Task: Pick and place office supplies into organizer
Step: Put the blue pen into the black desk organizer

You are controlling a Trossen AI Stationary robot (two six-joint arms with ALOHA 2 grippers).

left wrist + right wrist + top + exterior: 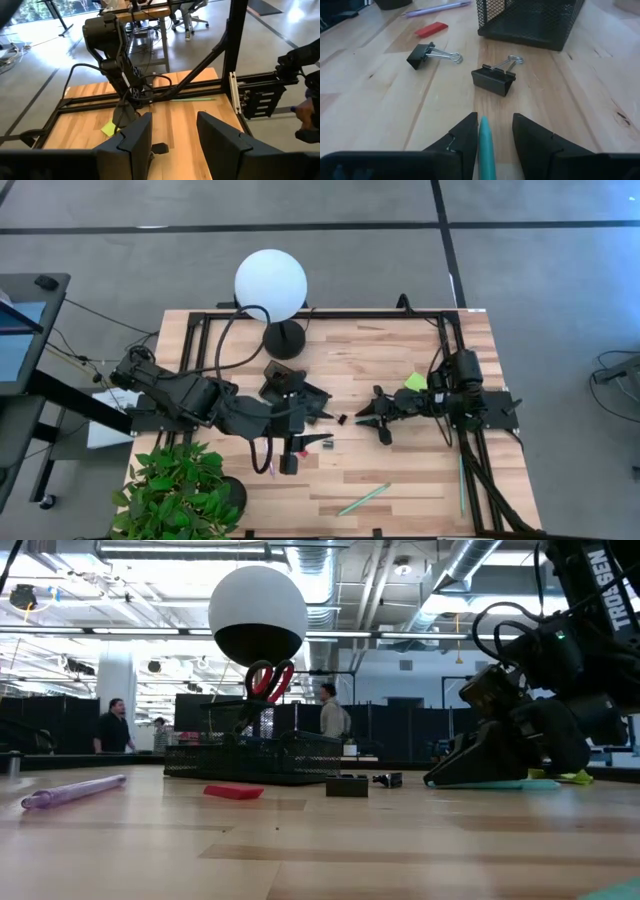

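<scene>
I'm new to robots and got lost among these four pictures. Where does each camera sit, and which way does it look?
High: overhead, straight down; both arms.
Low: table height, toward black mesh organizer; one arm.
Left wrist: faces right arm; open left gripper.
Right wrist: teal pen between right gripper fingers.
Shared: right wrist and low show flat red block.

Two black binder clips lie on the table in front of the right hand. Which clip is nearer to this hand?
The clip directly ahead of the right hand, nearer the mesh organizer. The other clip lies farther off to the side, by the small red block.
</scene>
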